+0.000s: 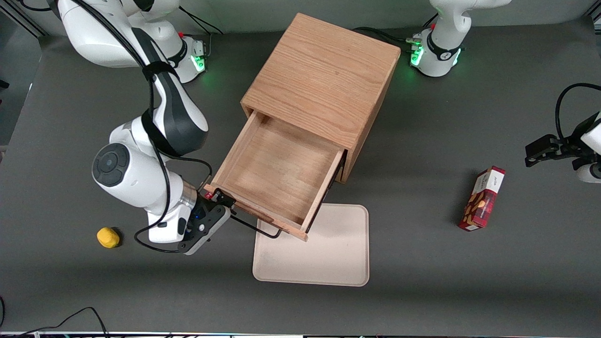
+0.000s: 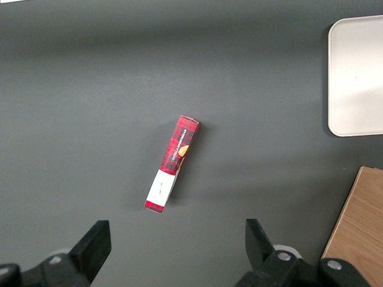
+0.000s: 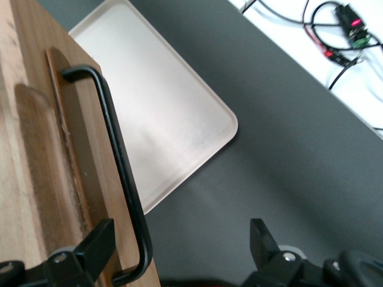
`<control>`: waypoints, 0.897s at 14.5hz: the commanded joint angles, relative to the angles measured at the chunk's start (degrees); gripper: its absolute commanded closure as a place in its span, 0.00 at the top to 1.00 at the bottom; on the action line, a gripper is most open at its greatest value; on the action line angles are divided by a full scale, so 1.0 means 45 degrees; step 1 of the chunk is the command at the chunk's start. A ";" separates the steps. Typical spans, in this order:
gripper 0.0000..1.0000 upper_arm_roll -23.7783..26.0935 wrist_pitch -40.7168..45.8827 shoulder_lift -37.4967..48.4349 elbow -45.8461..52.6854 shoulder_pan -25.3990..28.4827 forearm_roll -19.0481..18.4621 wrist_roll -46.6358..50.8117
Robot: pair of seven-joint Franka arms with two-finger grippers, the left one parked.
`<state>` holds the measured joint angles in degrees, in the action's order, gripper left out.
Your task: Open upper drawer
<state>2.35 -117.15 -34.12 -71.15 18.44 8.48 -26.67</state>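
The wooden cube cabinet [image 1: 324, 80] stands mid-table. Its upper drawer [image 1: 277, 169] is pulled far out, and its empty oak inside shows from above. The thin black wire handle [image 1: 256, 228] runs along the drawer front [image 3: 36, 179]. My right gripper [image 1: 223, 205] is at the end of the handle toward the working arm's end of the table. In the right wrist view the gripper [image 3: 179, 245] is open. The handle's end [image 3: 116, 155] lies between the fingers, close to one finger [image 3: 96, 245], and nothing is clamped. The lower drawer is hidden under the upper one.
A beige tray [image 1: 328, 253] lies on the table just nearer the front camera than the open drawer, partly under it; it also shows in the right wrist view [image 3: 161, 119]. A yellow object [image 1: 108, 237] sits beside the working arm. A red box [image 1: 482, 198] lies toward the parked arm's end.
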 commanded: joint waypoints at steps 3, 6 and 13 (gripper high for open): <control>1.00 -0.0190 0.0794 0.2165 -0.0552 -0.0579 0.0284 -0.0051; 1.00 -0.0210 0.2801 0.3574 -0.1337 -0.1809 0.0382 0.2923; 1.00 0.0005 0.3962 0.7128 -0.5944 -0.4389 -0.0219 0.7879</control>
<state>1.29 -98.01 -10.54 -87.84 0.83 8.83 5.79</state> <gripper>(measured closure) 0.000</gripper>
